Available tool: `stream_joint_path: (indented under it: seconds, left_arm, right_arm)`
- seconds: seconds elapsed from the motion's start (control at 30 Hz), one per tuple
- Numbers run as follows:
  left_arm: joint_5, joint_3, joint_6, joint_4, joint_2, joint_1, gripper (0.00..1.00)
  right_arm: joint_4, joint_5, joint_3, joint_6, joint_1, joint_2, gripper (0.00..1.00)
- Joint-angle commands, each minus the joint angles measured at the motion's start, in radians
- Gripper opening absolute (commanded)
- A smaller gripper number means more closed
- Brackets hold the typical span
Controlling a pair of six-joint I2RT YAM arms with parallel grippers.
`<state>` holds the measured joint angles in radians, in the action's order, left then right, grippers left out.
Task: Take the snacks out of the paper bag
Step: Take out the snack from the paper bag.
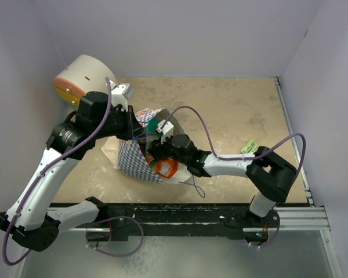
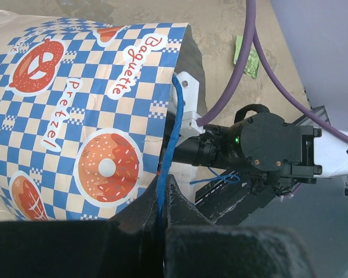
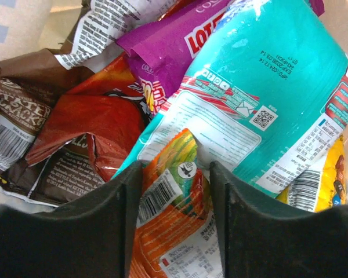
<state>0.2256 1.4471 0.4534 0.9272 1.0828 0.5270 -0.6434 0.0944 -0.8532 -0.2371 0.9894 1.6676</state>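
The paper bag (image 1: 133, 161) lies on its side mid-table, its chequered band and doughnut print large in the left wrist view (image 2: 75, 116). My left gripper (image 2: 161, 202) is shut on its blue cord handle (image 2: 171, 133) at the mouth. My right gripper (image 3: 176, 191) is inside the bag, its fingers pressed on either side of a crumpled orange packet (image 3: 168, 231). Around it lie a large teal-green bag (image 3: 261, 75), a purple pouch (image 3: 162, 46), a red bag (image 3: 98, 121), a brown packet (image 3: 17, 110) and a yellow one (image 3: 330, 179).
A light-green packet (image 1: 249, 146) lies on the table right of the bag, beside the right arm. A big cream cylinder with an orange end (image 1: 81, 78) stands at the back left. The second blue handle (image 1: 194, 186) trails toward the black front rail (image 1: 191, 214). Walls enclose the table.
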Motion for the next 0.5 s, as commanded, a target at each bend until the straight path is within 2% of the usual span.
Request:
stream_joint_path:
  seconds: [0.0, 0.23, 0.47]
  left_arm:
    - [-0.040, -0.013, 0.007, -0.028, 0.010, -0.001, 0.00]
    - [-0.086, -0.030, 0.030, -0.046, -0.010, 0.000, 0.00]
    - [-0.130, -0.019, 0.055, -0.040, -0.017, -0.001, 0.00]
  right_arm:
    - [-0.042, 0.029, -0.046, -0.001, 0.009, -0.013, 0.44]
    - [0.042, 0.007, -0.066, 0.030, 0.009, -0.081, 0.00]
    - [0.120, -0.004, -0.058, 0.023, 0.008, -0.200, 0.00]
